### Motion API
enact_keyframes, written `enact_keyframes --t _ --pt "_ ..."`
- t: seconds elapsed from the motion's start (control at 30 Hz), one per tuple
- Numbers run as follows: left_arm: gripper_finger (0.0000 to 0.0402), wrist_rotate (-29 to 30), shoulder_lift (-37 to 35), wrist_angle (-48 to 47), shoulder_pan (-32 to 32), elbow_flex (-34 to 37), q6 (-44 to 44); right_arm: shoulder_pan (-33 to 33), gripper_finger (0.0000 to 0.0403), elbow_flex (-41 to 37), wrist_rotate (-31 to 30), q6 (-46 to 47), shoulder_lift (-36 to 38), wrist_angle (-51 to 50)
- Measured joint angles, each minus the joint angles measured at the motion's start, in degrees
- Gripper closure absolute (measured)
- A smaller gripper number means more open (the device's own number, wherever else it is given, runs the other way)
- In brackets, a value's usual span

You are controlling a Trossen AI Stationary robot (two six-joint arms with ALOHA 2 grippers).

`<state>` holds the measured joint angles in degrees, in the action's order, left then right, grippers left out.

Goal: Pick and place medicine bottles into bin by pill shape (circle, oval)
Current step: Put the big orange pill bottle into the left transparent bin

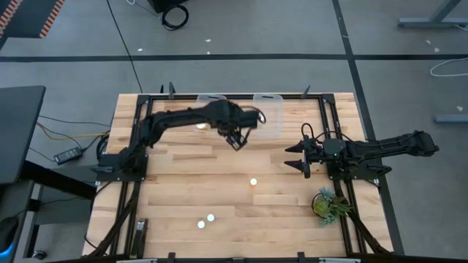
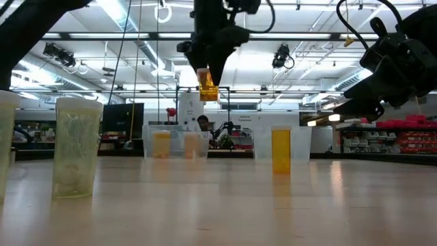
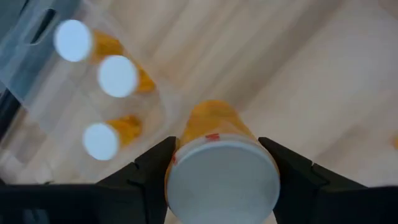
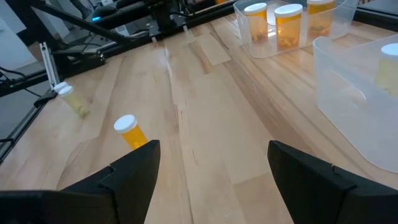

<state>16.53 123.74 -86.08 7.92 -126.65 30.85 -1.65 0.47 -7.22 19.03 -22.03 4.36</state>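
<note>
The left gripper (image 3: 214,171) is clamping a white-capped orange translucent medicine bottle (image 3: 217,155) above the table, beside the clear plastic bin (image 3: 37,74); its small red marking is unreadable. The right gripper (image 4: 211,168) is waiting, jaws apart.

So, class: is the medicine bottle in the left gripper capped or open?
Capped. The left wrist view shows a round white cap on the held bottle, between the left gripper's fingers.

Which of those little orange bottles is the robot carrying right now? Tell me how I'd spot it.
Find the two clear bins at the table's far edge. Just in front of them the left gripper hangs in the air, shut on a bottle. It is the only bottle off the table: the others stand in the bins or on the wood.
</note>
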Motion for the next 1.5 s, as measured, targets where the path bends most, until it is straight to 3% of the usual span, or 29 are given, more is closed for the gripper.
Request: enact_keyframes --t 0.37,0.53,0.7,1.2,1.5 --pt "0.0174 1.91 0.00 -0.29 10.48 0.21 -6.63 -0.02 0.0098 -0.02 0.00 0.00 -0.01 0.00" --pt "0.0186 2.49 0.03 -0.06 14.90 3.62 -8.30 0.00 0.0098 -0.01 0.00 0.02 -0.01 0.00" --pt "0.0173 2.60 0.11 1.89 17.97 9.56 -10.92 0.00 0.0098 -0.02 0.00 0.00 -0.01 0.00" --pt "0.0172 1.25 0.00 12.82 22.13 22.22 -16.42 -0.01 0.0098 -0.01 0.00 0.01 -0.01 0.00" --pt "0.0181 1.04 0.02 17.50 22.56 24.73 -18.08 -0.01 0.0098 -0.02 -0.01 0.01 -0.01 0.00"
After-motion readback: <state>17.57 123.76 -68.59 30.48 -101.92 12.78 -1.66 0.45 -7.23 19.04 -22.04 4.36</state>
